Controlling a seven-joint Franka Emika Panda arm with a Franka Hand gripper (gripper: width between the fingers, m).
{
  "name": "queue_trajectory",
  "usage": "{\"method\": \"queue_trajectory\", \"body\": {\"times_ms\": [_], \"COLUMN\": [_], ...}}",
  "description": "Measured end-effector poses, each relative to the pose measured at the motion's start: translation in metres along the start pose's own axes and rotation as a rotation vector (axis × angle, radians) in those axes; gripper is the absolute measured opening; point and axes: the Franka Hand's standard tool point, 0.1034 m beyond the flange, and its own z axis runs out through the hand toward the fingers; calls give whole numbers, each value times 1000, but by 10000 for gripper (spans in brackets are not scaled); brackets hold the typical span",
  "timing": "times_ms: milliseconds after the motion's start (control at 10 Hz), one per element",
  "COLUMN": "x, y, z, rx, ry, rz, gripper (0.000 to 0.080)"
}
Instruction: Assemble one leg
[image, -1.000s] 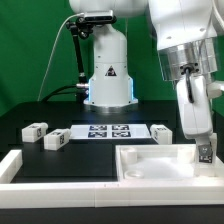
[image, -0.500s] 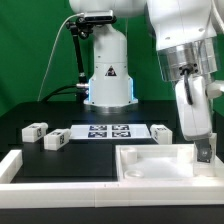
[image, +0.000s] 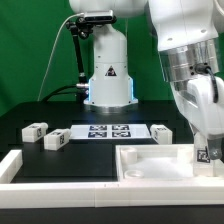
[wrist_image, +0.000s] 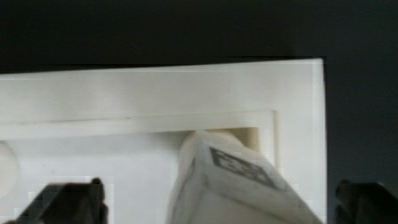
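One leg (image: 203, 155), a white post with a black-and-white tag, stands at the corner of the white tabletop piece (image: 150, 165) on the exterior view's right. My gripper (image: 206, 160) is around it. In the wrist view the leg (wrist_image: 235, 180) leans between my two dark fingers (wrist_image: 71, 202), which stand wide apart. A gap shows between the leg and one finger, and the other finger is close to it. The tabletop's raised rim (wrist_image: 178, 85) runs behind the leg. Three more legs lie on the black table (image: 34, 129), (image: 56, 140), (image: 161, 131).
The marker board (image: 105, 132) lies flat mid-table, in front of the robot's white base (image: 108, 75). A low white wall (image: 20, 170) runs along the front and the exterior view's left. A black camera stand (image: 75, 50) rises at the back.
My hand has turned around the leg. The leg has stayed at the tabletop's corner.
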Motion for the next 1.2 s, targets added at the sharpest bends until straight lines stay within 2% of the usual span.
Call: {"method": "queue_trajectory", "body": {"times_ms": [200,600,800,900,1000,1100,1200], "x": [-4,-1,1,1,-3,-2,-1], "y": [-2,-3,-3,-3,-3,-4,-4], "z": [0,0,0,-1,-2,-2,-2], "rx": [-43,-74,-79,-109,-149,-148,-148], "ry": [7,24,19,29,33,34,34], "rz": [-218,-682,-844,-993,-1090,-1156,-1144], "gripper": [649,649,649,649,649,649,547]}}
